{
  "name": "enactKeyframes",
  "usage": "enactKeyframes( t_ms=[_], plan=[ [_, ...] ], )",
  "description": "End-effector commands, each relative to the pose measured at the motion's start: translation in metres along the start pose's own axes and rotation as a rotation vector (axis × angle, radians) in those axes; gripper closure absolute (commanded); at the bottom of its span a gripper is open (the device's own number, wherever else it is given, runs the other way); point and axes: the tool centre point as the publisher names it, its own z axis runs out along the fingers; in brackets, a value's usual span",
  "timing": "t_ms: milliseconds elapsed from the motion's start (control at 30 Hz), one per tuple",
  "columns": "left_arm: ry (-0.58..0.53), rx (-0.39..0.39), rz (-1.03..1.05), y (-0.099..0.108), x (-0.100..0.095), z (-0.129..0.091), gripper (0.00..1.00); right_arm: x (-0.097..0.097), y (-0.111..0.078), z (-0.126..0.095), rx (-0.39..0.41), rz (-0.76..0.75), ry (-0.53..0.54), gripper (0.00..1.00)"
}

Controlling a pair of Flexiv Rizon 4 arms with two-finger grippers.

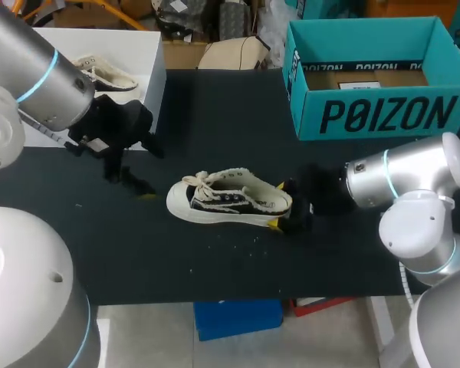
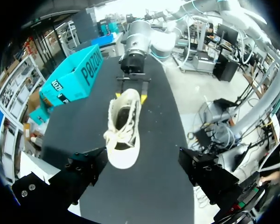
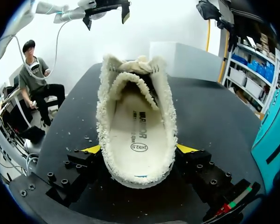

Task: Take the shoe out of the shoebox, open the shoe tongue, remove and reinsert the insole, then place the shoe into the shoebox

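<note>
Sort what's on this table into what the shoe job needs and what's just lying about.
For the job:
shoe
insole inside it
teal shoebox
right gripper, shut on the shoe's heel
left gripper, open, off the toe end

Lying about:
white box
second shoe in it
white crumbs beside the shoe

Right gripper clamps shoe at heel, one yellow tip each side. Insole inside shoe. Left gripper beyond shoe's toe.
</note>
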Motion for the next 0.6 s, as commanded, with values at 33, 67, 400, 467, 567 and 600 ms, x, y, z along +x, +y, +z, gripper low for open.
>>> enactKeyframes(
  t_ms=[33, 67, 400, 467, 567, 600],
  plan=[
    [-0.023, -0.120, -0.178, -0.022, 0.006, 0.004, 0.00, 0.000, 0.000, 0.003, 0.001, 0.001, -0.002, 1.00],
    [-0.021, -0.126, -0.216, -0.024, 0.008, 0.007, 0.00, 0.000, 0.000, 0.003, 0.001, 0.001, -0.002, 1.00],
    [0.005, -0.106, -0.175, -0.043, 0.016, 0.015, 0.00, 0.000, 0.000, 0.003, 0.001, 0.001, -0.002, 1.00],
    [0.005, -0.106, -0.175, -0.043, 0.016, 0.015, 0.00, 0.000, 0.000, 0.003, 0.001, 0.001, -0.002, 1.00],
    [0.005, -0.106, -0.175, -0.043, 0.016, 0.015, 0.00, 0.000, 0.000, 0.003, 0.001, 0.001, -0.002, 1.00],
    [0.005, -0.106, -0.175, -0.043, 0.016, 0.015, 0.00, 0.000, 0.000, 0.003, 0.001, 0.001, -0.002, 1.00]
  ],
)
